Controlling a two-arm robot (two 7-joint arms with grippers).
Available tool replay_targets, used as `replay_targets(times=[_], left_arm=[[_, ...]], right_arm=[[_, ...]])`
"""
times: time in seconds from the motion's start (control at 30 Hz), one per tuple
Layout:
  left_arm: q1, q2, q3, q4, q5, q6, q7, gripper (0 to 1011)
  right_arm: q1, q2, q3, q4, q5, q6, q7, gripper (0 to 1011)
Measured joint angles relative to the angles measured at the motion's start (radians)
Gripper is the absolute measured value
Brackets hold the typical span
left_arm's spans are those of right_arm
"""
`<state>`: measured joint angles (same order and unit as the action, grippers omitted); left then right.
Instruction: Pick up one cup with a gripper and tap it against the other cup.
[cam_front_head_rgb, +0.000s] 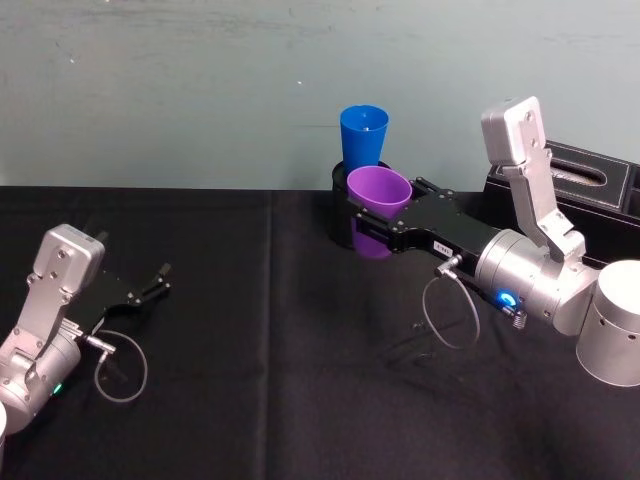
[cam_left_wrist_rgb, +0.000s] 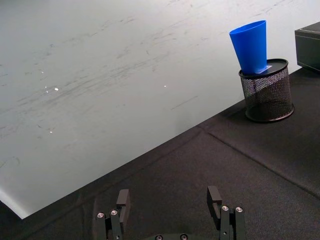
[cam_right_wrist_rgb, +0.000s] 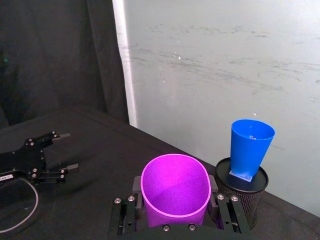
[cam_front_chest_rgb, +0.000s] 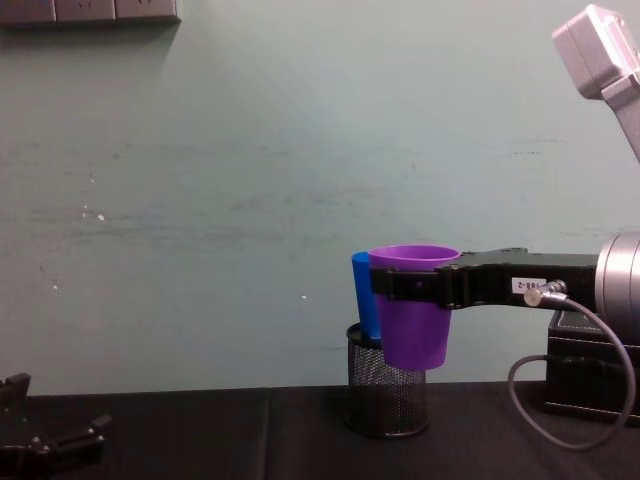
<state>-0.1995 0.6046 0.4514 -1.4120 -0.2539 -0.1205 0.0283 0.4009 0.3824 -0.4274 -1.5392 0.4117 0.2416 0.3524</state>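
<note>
"Purple cup (cam_front_head_rgb: 378, 190): where does it sit?"

"It is raised off the black tablecloth (cam_front_head_rgb: 250, 390), upright with its mouth up, clamped in the right gripper (cam_front_head_rgb: 372, 216). One black finger presses on each side of the cup wall, just below the rim. The chest view shows the cup's base hanging clear above the cloth."

"And the blue cup (cam_front_head_rgb: 363, 135)?"

"It stands on top of an upturned black mesh pen holder (cam_left_wrist_rgb: 267, 92) at the back of the table by the wall, leaning a little. The purple cup is just in front of it. In the right wrist view a narrow gap shows between the two cups, so they are near each other but apart."

"How does the right arm lie?"

"It reaches in from the right side, roughly level across the table, with a loop of grey cable (cam_front_head_rgb: 445, 312) hanging below its wrist. A black box (cam_front_head_rgb: 585, 180) sits behind it at the table's far right."

"The left gripper (cam_front_head_rgb: 160, 280)?"

"It is low over the cloth on the left side, well apart from both cups. Its fingers are spread with nothing between them, as the left wrist view shows plainly."
</note>
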Motion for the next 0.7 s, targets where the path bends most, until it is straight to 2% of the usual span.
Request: replay_targets(times=[0.7], left_arm=[[0.000, 0.000, 0.000, 0.000, 0.000, 0.000, 0.000, 1012]], right_arm=[[0.000, 0.000, 0.000, 0.000, 0.000, 0.001, 0.000, 724]])
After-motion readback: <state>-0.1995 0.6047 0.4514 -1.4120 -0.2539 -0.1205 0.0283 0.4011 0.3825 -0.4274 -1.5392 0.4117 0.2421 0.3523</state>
